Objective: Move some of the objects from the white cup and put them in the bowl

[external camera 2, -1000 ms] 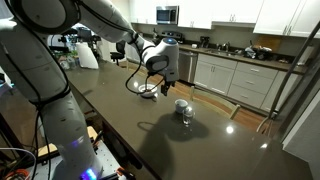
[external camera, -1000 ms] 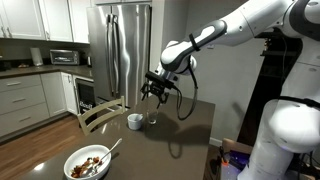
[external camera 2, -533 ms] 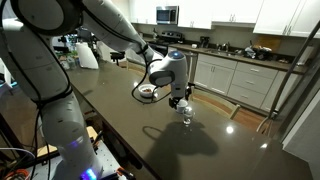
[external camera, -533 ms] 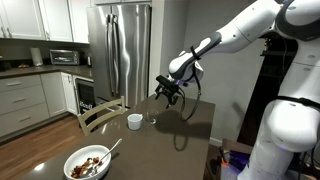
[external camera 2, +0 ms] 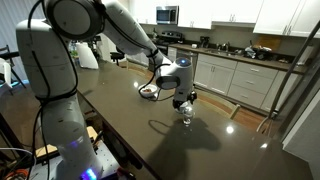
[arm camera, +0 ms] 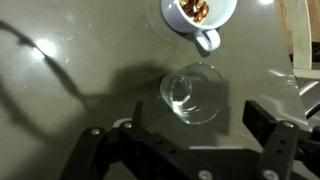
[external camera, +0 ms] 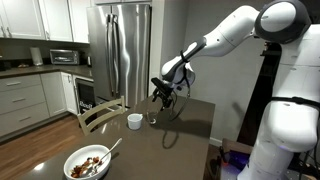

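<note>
Surface of table top (arm camera: 60, 95): dark, smooth, semi-gloss, showing reflections. The small glass (arm camera: 192, 95): clear, glossy. The white cup (arm camera: 207, 40): smooth, glazed look. The objects (arm camera: 197, 9): reddish-brown, matt, rough. The bowl (external camera: 70, 168): white, glossy. The refrigerator (external camera: 118, 50): brushed metal. The chair (external camera: 100, 113): pale wood. The arm shell (external camera: 232, 28): smooth white plastic

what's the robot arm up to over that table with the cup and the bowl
The arm's gripper hovers open and empty above the dark table, over a small clear glass beside the white cup. The cup holds reddish-brown bits. The bowl sits apart from them on the same table, with a spoon and some reddish-brown bits in it. Nothing has been gripped yet.
</note>
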{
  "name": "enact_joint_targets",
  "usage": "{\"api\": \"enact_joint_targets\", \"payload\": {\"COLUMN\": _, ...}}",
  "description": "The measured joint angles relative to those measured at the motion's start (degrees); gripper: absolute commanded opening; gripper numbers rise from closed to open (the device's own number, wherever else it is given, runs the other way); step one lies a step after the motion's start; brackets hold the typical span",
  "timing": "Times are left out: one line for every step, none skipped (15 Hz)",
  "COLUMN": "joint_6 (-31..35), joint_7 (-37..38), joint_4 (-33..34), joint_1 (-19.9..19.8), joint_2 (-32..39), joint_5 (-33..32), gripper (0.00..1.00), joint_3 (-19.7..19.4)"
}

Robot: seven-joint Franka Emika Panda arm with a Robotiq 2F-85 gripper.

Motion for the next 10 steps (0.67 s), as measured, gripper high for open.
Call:
{"api": "enact_joint_targets", "payload": {"joint_6": -0.19, "joint_7": 1.00, "joint_4": 1.25, "joint_1": 0.42, "joint_2": 0.94, "joint_5": 0.12, "gripper": 1.00, "joint_3": 0.40}}
{"api": "enact_joint_targets", "payload": {"joint_6": -0.41, "joint_7": 1.96, "joint_4": 2.48, "joint_1": 0.85, "joint_2": 1.83, "joint_5": 0.12, "gripper": 1.00, "joint_3": 0.79}}
{"api": "enact_joint_targets", "payload": {"joint_6": -0.74, "joint_7": 2.84, "joint_4": 3.70, "joint_1": 1.32, "joint_2": 2.67, "joint_5": 0.11, "gripper": 1.00, "joint_3": 1.06}}
{"api": "enact_joint_targets", "payload": {"joint_6": -1.15, "joint_7": 3.43, "joint_4": 4.87, "joint_1": 1.81, "joint_2": 3.53, "joint_5": 0.10, "gripper": 1.00, "joint_3": 1.25}}
{"api": "enact_joint_targets", "payload": {"joint_6": -1.92, "joint_7": 3.79, "joint_4": 6.04, "joint_1": 2.13, "joint_2": 4.40, "joint_5": 0.10, "gripper": 1.00, "joint_3": 1.50}}
{"api": "enact_joint_targets", "payload": {"joint_6": -3.10, "joint_7": 3.90, "joint_4": 7.16, "joint_1": 2.37, "joint_2": 5.28, "joint_5": 0.10, "gripper": 1.00, "joint_3": 1.61}}
{"api": "enact_joint_targets", "payload": {"joint_6": -4.71, "joint_7": 3.91, "joint_4": 8.28, "joint_1": 2.47, "joint_2": 6.21, "joint_5": 0.04, "gripper": 1.00, "joint_3": 1.69}}
{"api": "enact_joint_targets", "payload": {"joint_6": -6.51, "joint_7": 3.97, "joint_4": 9.45, "joint_1": 2.47, "joint_2": 7.20, "joint_5": -0.12, "gripper": 1.00, "joint_3": 1.71}}
{"api": "enact_joint_targets", "payload": {"joint_6": -8.08, "joint_7": 4.08, "joint_4": 10.58, "joint_1": 2.47, "joint_2": 8.22, "joint_5": -0.24, "gripper": 1.00, "joint_3": 1.67}}
{"api": "enact_joint_targets", "payload": {"joint_6": -9.40, "joint_7": 4.11, "joint_4": 11.70, "joint_1": 2.46, "joint_2": 9.22, "joint_5": -0.33, "gripper": 1.00, "joint_3": 1.60}}
